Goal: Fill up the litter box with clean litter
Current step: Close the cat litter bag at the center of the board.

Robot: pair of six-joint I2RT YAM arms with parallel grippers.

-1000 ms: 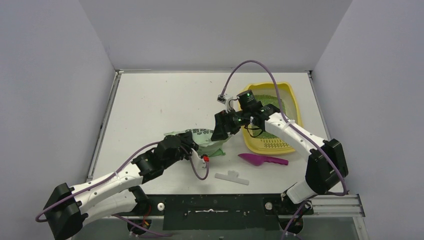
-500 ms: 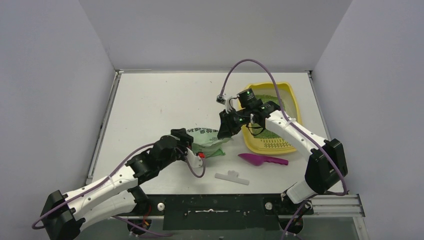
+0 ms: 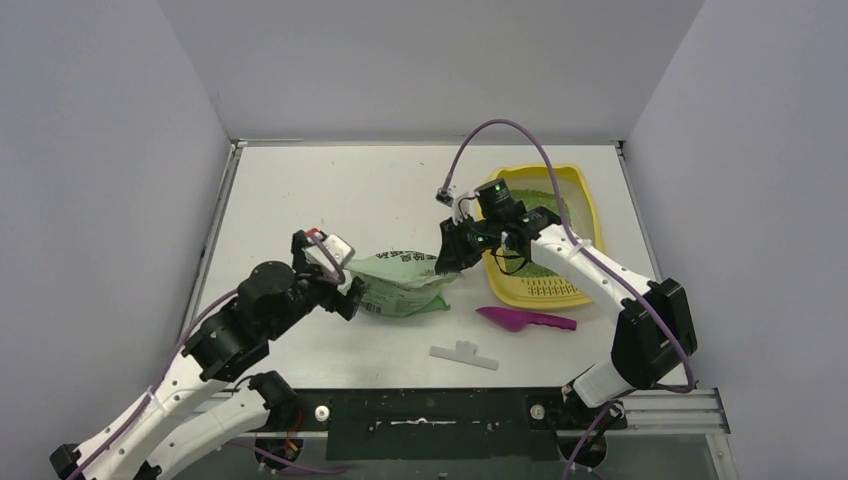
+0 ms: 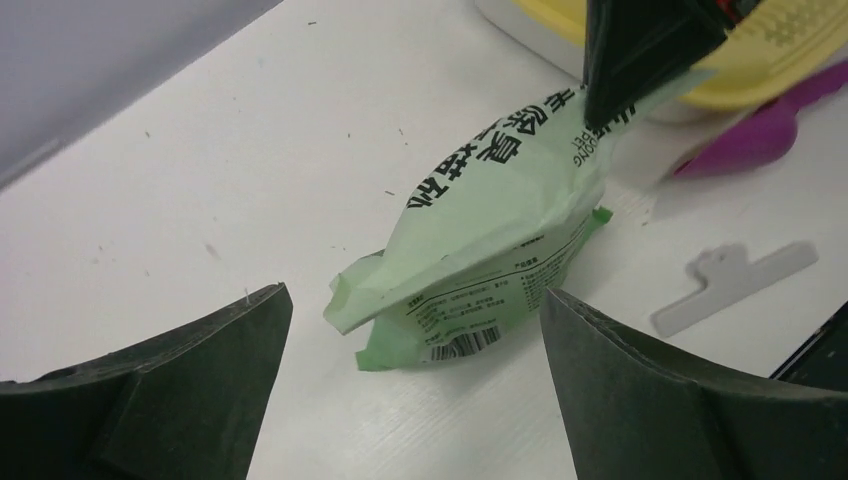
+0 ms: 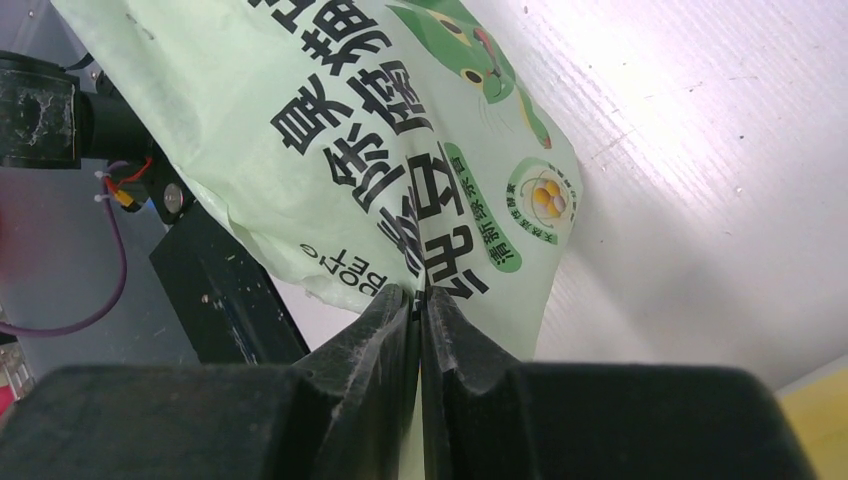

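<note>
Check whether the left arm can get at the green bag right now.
Probably yes. The left tool stands open facing the near end of the green bag, with only bare table between them. The right tool pinches the bag's far edge, clear of that end.

Right tool (image 5: 418, 297) seen pinched shut on lower edge of light-green bag (image 5: 330, 120); black characters, cat drawing and round emblem printed on bag face. White counter (image 5: 700, 150) seen behind, upper right. Yellow litter box (image 5: 815, 425) corner glimpsed lower right
</note>
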